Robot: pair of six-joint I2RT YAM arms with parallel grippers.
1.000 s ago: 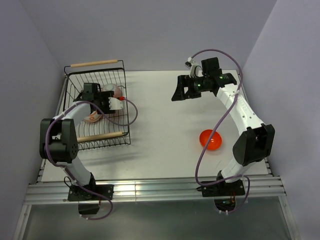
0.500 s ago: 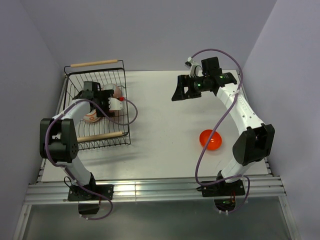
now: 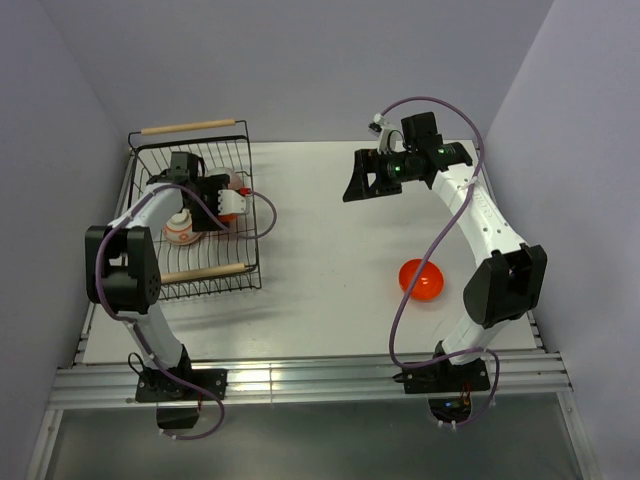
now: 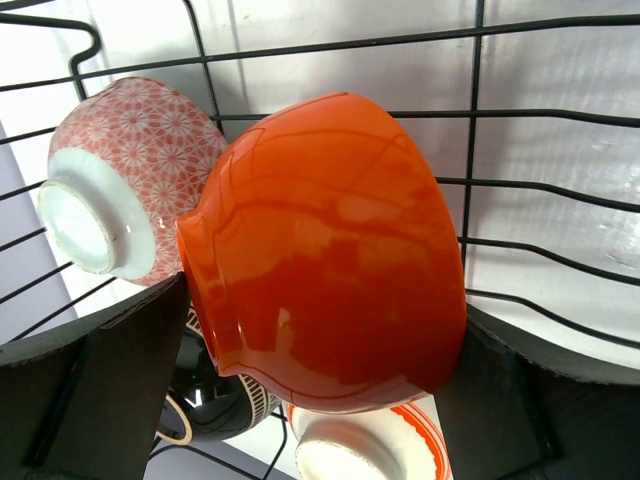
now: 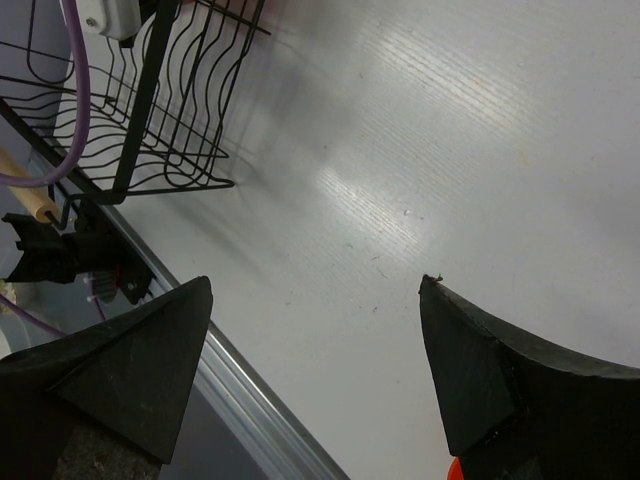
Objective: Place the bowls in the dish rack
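The left hand (image 4: 322, 305) stands wide inside the rectangular black wire dish rack (image 3: 252, 262), with one finger on either side of a plain glossy orange bowl (image 4: 330, 240); whether the pads touch it I cannot tell. That bowl lies on its side, foot toward the red-and-white patterned bowl (image 4: 130, 170), with a white, orange-ringed bowl (image 4: 360, 450) and a dark patterned one (image 4: 215, 410) just below it. The step in hand looks like letting go and getting clear. I would keep the jaws wide and draw straight back along the fingers' line, slowly, since a tilted bowl propped on its neighbours may roll if a finger catches its foot or rim; mind the wires on the way up.

A second glossy orange bowl (image 3: 421, 281) sits on the white bench (image 3: 320, 230), outside the rack; the right hand (image 5: 315, 290) hangs wide and empty above the bench, well apart from it.
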